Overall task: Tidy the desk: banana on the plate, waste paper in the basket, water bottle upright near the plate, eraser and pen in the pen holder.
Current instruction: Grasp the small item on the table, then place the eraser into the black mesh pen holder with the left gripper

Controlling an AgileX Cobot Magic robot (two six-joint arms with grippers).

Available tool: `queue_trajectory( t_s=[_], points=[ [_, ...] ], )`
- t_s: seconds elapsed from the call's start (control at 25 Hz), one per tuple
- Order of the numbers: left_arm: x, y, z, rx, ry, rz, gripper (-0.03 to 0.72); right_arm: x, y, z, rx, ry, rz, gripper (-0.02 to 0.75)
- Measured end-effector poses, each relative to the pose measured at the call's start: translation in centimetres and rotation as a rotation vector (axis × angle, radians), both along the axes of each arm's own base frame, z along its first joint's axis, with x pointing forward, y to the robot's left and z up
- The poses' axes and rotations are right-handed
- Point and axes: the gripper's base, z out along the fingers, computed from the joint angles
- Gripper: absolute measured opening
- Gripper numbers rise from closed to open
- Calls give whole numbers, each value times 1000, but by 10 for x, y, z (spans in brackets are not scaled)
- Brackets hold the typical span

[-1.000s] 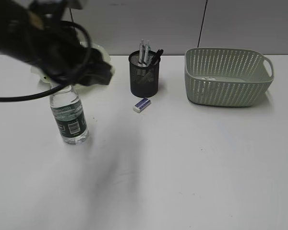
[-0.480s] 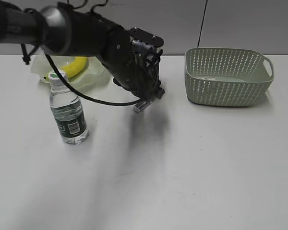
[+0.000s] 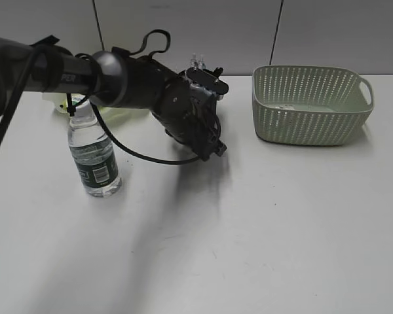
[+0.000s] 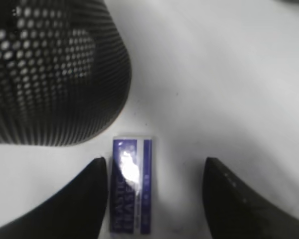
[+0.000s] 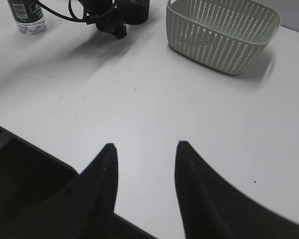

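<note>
Exterior view: a white surface [image 3: 262,229] seen from a slant. The left arm reaches in from the upper left, and its hand [image 3: 209,149] hangs low over the surface in front of the black mesh pen holder [image 3: 209,91], hiding most of it; pen tops [image 3: 196,61] stick up behind the arm. From here I cannot tell how the fingers stand. A clear water bottle [image 3: 92,154] with a dark green label stands upright at the left. Behind it, a sliver of the pale green plate [image 3: 59,103] shows past the arm. The sage-green perforated basket [image 3: 309,104] sits at the upper right, well apart from the arm.

Left wrist view: looking straight down, the two dark fingers [image 4: 84,199] of the left hand [image 4: 154,199] are apart. A blue and white eraser [image 4: 132,185] lies flat on the surface between them, close against the left finger, with a clear gap to the right one. The pen holder [image 4: 55,74] fills the upper left, just beyond the eraser's far end.

Right wrist view: the right hand [image 5: 142,174] hovers over the near edge of the surface, its fingers [image 5: 102,174] apart and holding nothing. The basket [image 5: 222,30] sits at the upper right, the bottle's base [image 5: 26,17] at the upper left, and the left arm's hand [image 5: 112,25] between them.
</note>
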Motion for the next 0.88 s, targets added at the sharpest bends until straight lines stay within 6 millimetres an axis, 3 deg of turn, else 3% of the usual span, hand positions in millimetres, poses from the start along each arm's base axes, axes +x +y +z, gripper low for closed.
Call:
queue_trajectory(
  t_s=[0.12,0.16,0.36,0.44,0.68,0.76,0.88],
  points=[
    [1,-1,-1,-1,-2,0,202,0,0,0,1,-1,0,317],
    [1,0,-1,2,1,0,161,0,0,0,1,-1,0,317],
    [-5,2,14,30,30,6,169,0,0,0,1,-1,0,317],
    [-9,1,34,3,21,12,169,0,0,0,1,-1,0,317],
    [-21,3,134,-190,-131,22,169,0,0,0,1,-1,0,316],
    [-19,7,150,-241,-189,28,169,0,0,0,1,-1,0,316],
    [-5,17,153,-296,-241,63,169,0,0,0,1,-1,0,316]
  ],
)
